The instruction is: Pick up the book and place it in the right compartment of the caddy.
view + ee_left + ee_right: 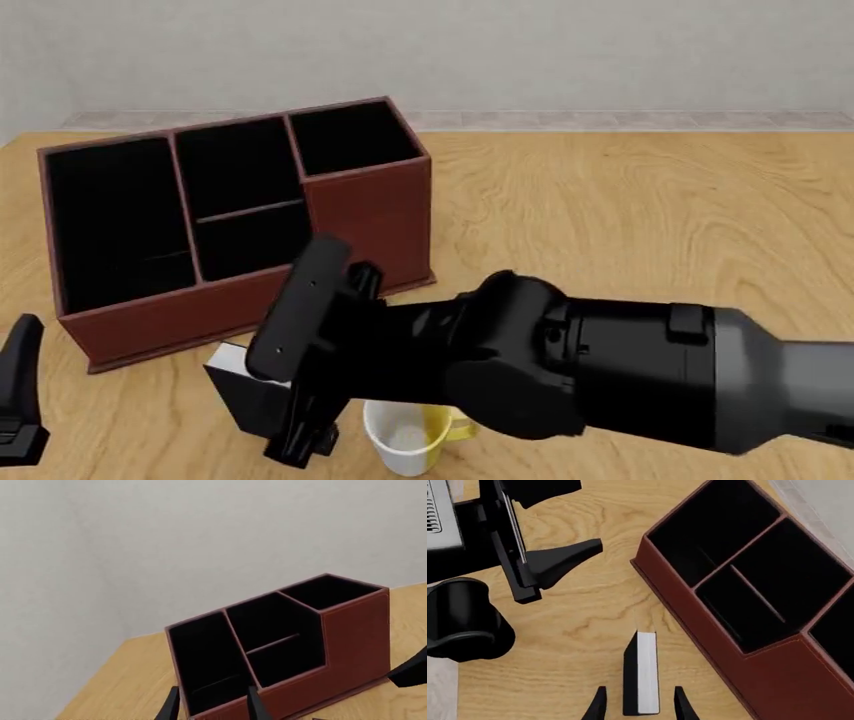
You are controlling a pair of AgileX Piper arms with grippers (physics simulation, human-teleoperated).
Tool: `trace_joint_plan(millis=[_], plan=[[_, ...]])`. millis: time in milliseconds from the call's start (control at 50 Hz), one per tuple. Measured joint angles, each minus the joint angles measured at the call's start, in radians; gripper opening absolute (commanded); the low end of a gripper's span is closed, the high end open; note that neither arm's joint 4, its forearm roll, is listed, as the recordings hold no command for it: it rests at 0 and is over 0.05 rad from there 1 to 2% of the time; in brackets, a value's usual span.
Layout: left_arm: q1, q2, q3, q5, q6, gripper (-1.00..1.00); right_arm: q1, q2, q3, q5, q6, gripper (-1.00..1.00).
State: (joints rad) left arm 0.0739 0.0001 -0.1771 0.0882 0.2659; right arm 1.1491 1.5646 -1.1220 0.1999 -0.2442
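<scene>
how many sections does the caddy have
3. In the caddy, seen from the front view: a wide slot on the left, a shelf-divided middle slot, and the small square right compartment behind the tall front wall.

Small black book [640,672] with white page edge stood upright before reddish-brown three-section caddy [387,225], right compartment [351,137] black-lined

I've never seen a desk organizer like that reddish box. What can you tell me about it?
The caddy is a reddish-brown, leather-looking box with stitched edges and a black interior. It has three open-topped sections: a wide tall slot, a shelf-divided middle, and a small square right compartment behind a full-height front wall. It stands upright on the wooden table, all visible slots empty.
</scene>
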Motion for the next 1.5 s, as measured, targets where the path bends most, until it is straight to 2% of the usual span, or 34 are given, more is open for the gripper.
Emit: trace_joint_plan(millis=[660, 1500], plan=[[0.021, 0.0, 0.008, -0.001, 0.001, 1.0, -0.03, 0.149, -0.03, -0.054, 0.039, 1.0], [0.026, 0.0, -0.005, 0.012, 0.004, 1.0, -0.037, 0.203, -0.009, -0.094, 0.082, 1.0]])
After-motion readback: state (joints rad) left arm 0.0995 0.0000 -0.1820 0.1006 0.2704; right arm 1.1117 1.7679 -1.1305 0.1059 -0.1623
